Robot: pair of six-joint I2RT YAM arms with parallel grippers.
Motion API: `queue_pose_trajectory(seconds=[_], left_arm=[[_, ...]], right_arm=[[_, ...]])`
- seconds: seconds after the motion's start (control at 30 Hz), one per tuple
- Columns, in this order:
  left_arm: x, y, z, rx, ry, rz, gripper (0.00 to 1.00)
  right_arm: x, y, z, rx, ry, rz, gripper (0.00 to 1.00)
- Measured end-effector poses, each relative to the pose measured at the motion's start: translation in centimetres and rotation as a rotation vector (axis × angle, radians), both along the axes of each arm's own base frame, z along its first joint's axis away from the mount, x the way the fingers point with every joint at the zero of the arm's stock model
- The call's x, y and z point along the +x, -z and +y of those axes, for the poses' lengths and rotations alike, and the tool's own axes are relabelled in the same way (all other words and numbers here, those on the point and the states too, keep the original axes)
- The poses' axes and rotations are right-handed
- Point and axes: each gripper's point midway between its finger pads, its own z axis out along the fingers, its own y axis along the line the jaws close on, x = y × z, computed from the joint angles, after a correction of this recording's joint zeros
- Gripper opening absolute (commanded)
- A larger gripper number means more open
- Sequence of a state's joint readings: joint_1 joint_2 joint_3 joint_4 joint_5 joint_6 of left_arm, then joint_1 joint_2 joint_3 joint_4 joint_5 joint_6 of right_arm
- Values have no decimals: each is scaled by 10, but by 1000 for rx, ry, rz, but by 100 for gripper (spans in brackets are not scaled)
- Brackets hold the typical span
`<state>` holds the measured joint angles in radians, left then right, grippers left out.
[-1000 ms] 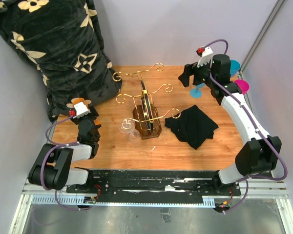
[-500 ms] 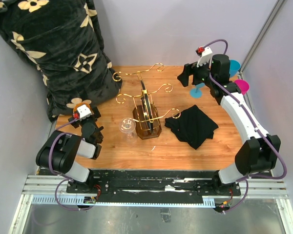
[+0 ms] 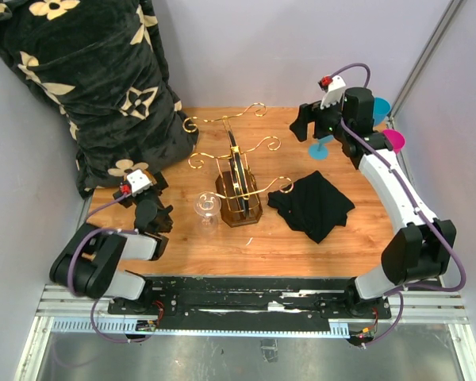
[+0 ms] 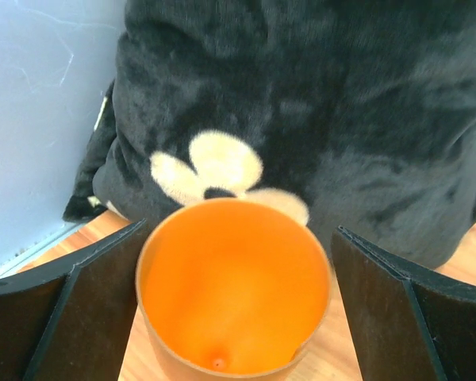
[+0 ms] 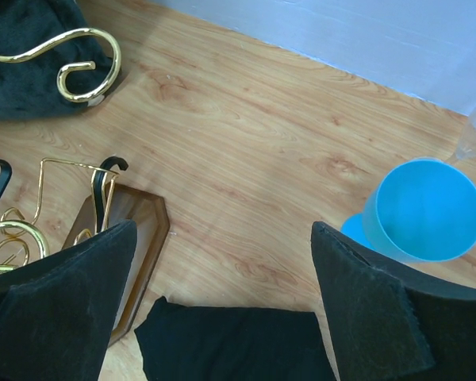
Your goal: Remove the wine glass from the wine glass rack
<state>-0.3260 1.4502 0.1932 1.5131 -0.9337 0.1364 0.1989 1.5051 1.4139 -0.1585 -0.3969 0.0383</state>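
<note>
1 clear wine glass [image 3: 207, 208], axis vert., just beside upright rack [image 3: 239, 178]

lab cell: walled table [image 3: 192, 248], rails [image 3: 246, 320]

The overhead view takes in the whole tabletop [image 3: 190, 246]; close wrist views look forward, the right sharing the rack [image 3: 239, 216].

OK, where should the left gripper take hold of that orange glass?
By the bowl's round outer wall, from the side away from the cushion. The orange glass stands mouth up between the fingers of the open left gripper, and the cushion sits close behind it. Its stem is hidden.
</note>
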Motion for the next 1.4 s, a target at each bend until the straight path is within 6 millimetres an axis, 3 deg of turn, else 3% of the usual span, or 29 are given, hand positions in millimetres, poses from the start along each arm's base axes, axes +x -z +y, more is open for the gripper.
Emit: queue_pose_trajectory(seconds=[0.17, 0.33, 0.43, 0.63, 0.7, 0.83, 0.9, 0.97, 1.13, 1.27, 1.4], left_arm=[[-7, -44, -7, -115, 1, -95, 100], [-9, -84, -5, -199, -33, -122, 100], [-8, -95, -5, -220, -43, -87, 100], [-13, -102, -5, -248, -45, -27, 100], [-13, -105, -7, -260, -40, -6, 100], [-14, -127, -10, -303, -36, 13, 100], [-13, -145, -12, -329, -28, 5, 100], [-11, -161, -15, -357, -12, 0, 100], [-8, -171, -26, -410, 40, 34, 100], [-9, -162, -35, -430, 82, 86, 100], [-12, -158, -40, -439, 112, 127, 100]], right_arm=[[3, -10, -12, -34, 58, -5, 98], [-3, -12, -22, -55, 104, 6, 97], [-14, -22, -24, -47, 108, 1, 96], [-52, -69, -20, 12, 73, -70, 91], [-68, -85, -5, 42, 21, -77, 89], [-130, -100, 73, 87, -228, -58, 81], [-176, -95, 112, 108, -372, -20, 80], [-216, -87, 137, 99, -475, 17, 80], [-280, -65, 184, -52, -622, -24, 75], [-302, -34, 207, -211, -658, -95, 76], [-294, -11, 202, -221, -566, -23, 77]])
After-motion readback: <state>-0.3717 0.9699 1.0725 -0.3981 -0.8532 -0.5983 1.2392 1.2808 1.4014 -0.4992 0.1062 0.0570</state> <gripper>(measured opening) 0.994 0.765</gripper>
